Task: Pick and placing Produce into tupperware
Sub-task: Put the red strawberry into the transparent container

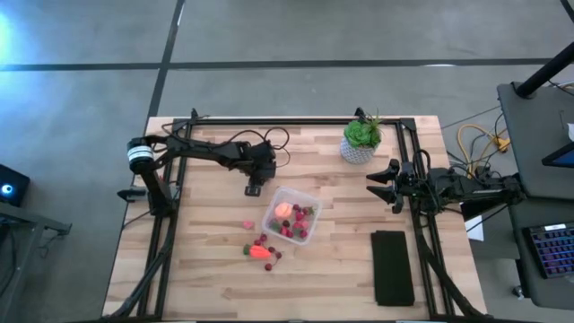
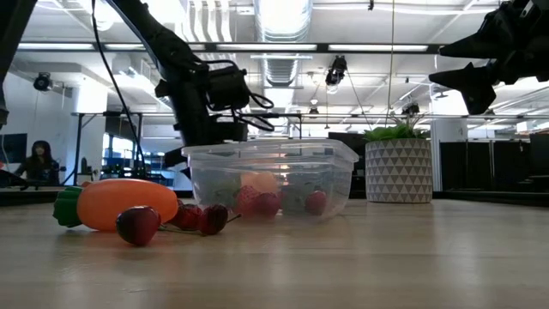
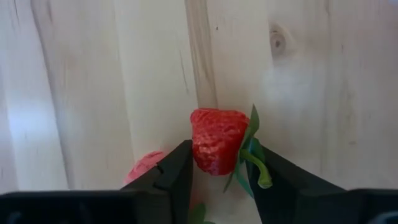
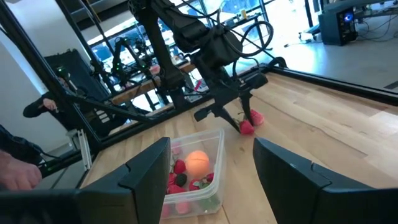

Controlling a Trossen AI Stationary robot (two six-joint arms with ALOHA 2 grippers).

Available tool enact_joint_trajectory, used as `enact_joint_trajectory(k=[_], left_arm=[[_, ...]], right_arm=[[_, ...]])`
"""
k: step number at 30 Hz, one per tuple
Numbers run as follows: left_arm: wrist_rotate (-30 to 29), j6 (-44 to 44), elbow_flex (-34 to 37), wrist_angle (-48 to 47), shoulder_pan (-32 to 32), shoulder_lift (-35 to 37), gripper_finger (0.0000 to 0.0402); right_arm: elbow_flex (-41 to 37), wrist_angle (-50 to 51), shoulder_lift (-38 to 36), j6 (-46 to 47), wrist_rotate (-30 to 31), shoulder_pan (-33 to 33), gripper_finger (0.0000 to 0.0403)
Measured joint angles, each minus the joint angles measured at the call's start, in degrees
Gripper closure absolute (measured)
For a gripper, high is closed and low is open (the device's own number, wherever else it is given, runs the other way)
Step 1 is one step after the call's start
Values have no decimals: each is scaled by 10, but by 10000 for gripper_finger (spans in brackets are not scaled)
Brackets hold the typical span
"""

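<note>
strawberry [image 3: 216, 140]: red, on table | tupperware [image 1: 310, 202]: clear, part-filled

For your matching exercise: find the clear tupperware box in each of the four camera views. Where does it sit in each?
High view: tupperware box at table centre.
Low view: tupperware box, centre, beside the potted plant.
Left wrist view: not in it.
Right wrist view: tupperware box, lower centre.
Shared landmark: the round orange fruit inside it.

I'm in a robotics lab/open office: pale wooden plank counter [image 1: 215, 269] w/ black metal frame [image 1: 296, 120], exposed silver ceiling ducts [image 2: 283, 17], grey concrete floor [image 1: 81, 117].
</note>
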State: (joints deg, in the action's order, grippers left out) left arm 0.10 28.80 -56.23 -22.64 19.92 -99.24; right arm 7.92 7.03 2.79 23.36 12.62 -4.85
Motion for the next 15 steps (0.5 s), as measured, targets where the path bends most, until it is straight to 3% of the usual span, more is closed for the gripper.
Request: enact_joint_trajectory(k=[12, 15], left_arm=[[5, -55, -43, -9, -1, 22, 285], [37, -91, -49, -8, -8, 55, 285]], right_arm=[[0, 0, 0, 0, 0, 0, 181], [0, 0, 0, 0, 0, 0, 181]])
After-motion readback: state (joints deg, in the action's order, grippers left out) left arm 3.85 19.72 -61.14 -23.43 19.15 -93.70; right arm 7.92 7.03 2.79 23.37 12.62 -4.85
